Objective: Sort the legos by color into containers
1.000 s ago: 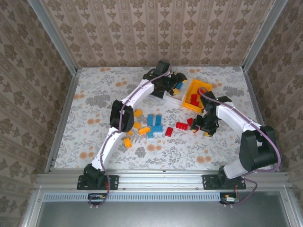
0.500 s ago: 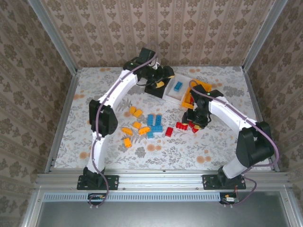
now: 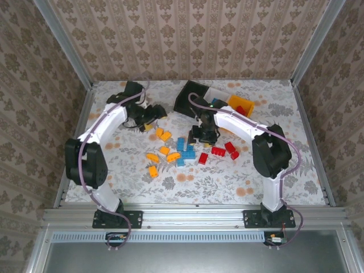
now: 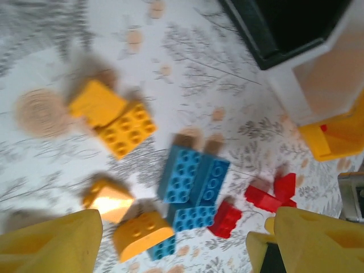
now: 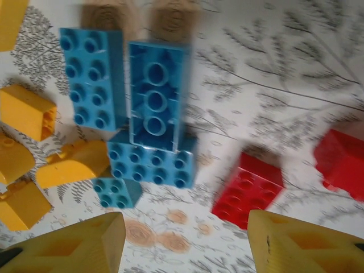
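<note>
Right gripper (image 5: 185, 242) is hovering with its fingers apart and empty just above the blue legos (image 5: 153, 102), which are lying clustered mid-table between orange-yellow bricks (image 5: 74, 165) on the left and red bricks (image 5: 247, 190) on the right. Left gripper (image 4: 176, 244), likewise spread and empty, is hanging near the orange-yellow pair (image 4: 116, 116) farther left. For a clean pick, centre the fingers across one brick, clear of touching neighbours, before descending. Black bin (image 4: 284, 23), white bin (image 4: 318, 85) and orange-yellow bin (image 3: 232, 101) are standing at the far side. Flat floral table covering (image 3: 114, 170) is offering little to snag on; wallpapered panels (image 3: 187, 40) are enclosing the cell.
</note>
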Robot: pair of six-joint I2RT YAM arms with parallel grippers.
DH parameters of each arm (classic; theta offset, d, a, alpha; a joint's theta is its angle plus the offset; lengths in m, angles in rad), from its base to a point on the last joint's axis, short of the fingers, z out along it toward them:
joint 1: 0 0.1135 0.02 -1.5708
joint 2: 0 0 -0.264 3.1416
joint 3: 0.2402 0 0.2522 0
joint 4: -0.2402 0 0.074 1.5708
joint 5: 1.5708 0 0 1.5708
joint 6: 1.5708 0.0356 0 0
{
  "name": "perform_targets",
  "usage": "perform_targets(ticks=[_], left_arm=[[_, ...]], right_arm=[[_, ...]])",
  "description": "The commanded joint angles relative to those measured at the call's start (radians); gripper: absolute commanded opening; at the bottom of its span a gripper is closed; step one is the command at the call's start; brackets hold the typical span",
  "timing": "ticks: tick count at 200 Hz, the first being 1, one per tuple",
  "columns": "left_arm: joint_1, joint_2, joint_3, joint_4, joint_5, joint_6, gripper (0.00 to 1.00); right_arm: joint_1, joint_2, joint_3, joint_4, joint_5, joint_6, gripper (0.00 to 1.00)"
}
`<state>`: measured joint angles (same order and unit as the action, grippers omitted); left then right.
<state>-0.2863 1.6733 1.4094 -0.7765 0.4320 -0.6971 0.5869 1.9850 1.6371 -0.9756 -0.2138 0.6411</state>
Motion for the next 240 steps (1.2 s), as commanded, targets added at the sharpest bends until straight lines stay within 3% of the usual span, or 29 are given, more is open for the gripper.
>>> perform_targets(ticks=[1,105,174,240], left_arm=[[0.032,-0.109,-0.068,0.016,0.005,0.048,0.81],[0.193,-0.309,-0.255,-0.024,0.051,0.096,0.82],[0.198,-0.320,-0.271,-0.021,0.060,0.094,0.82],[0.202,-0.312,-0.256,-0.030,0.063,0.097,0.83]], right_arm=[[0.023,0.068,0.070,-0.049,0.016,0.020,0.60],[0.051,0.240,0.204,-0.083,0.035,0.036,0.59],[0.046,0.291,0.215,-0.080,0.054,0.030,0.53],[0.014,0.307,0.236,-0.080,0.064,0.025,0.38]])
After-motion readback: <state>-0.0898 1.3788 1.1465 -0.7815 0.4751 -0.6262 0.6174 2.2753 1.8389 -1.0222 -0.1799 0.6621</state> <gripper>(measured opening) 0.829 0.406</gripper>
